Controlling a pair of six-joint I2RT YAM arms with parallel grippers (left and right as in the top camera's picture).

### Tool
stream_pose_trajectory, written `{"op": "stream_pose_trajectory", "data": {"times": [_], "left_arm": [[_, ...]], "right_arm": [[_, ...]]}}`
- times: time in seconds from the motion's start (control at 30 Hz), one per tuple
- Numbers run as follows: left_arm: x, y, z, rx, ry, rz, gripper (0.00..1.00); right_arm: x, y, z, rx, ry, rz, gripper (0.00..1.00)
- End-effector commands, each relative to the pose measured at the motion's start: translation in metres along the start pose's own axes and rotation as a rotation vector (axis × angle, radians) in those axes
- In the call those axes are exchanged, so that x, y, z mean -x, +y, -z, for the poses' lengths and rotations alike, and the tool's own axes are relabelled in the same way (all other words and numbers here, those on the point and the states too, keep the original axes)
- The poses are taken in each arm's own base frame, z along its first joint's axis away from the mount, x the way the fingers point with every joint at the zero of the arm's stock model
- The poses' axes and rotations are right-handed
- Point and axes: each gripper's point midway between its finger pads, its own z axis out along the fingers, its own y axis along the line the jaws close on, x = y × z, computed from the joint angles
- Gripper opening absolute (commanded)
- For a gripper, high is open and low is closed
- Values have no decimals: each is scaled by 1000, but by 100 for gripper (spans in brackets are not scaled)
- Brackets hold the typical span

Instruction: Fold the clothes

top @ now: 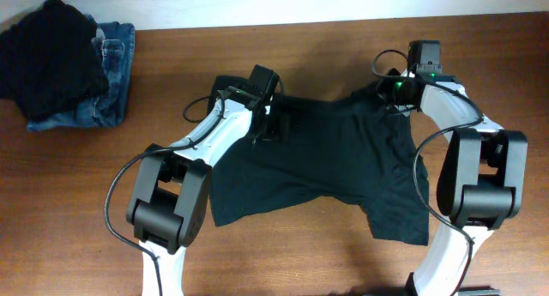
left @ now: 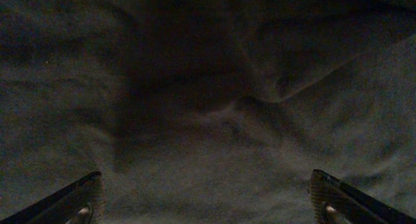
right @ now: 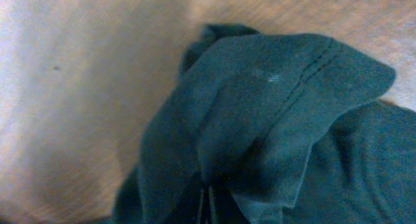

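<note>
The clothes (top: 326, 167), a very dark green T-shirt, lie spread and wrinkled across the middle of the wooden table (top: 283, 262). My left gripper (top: 273, 126) hovers over the shirt's far left part. In the left wrist view the left gripper (left: 209, 199) is open, its fingertips (left: 88, 197) wide apart just above the dark cloth (left: 214, 107). My right gripper (top: 391, 93) is at the shirt's far right corner. In the right wrist view the right gripper (right: 209, 203) is shut on a bunched fold of the cloth (right: 273, 107), whose stitched hem is lifted off the table (right: 78, 87).
At the table's far left corner lies a pile of a black garment (top: 51, 56) on blue jeans (top: 107, 81). Both arms' bases (top: 167, 202) stand near the front edge, on either side of the shirt.
</note>
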Motion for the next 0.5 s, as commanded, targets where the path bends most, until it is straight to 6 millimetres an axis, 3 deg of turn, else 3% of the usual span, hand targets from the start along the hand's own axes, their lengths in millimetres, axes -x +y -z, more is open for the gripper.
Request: {"op": "stream_pose_trajectory", "data": {"times": [0.0,0.3,0.37,0.47], "left_arm": [[1,-1,0,8,-5,-2,99],[1,-1,0,8,-4,-2,99],[1,-1,0,8,-5,-2,99],[1,-1,0,8,-5,-2,99]], "right_arm": [[-2,13,-2,76,18,13,4],[35,74,13,355,-122,107,4],[45,78,16,366,-170,119,4],[52,72,15,328,-208,113,16]]}}
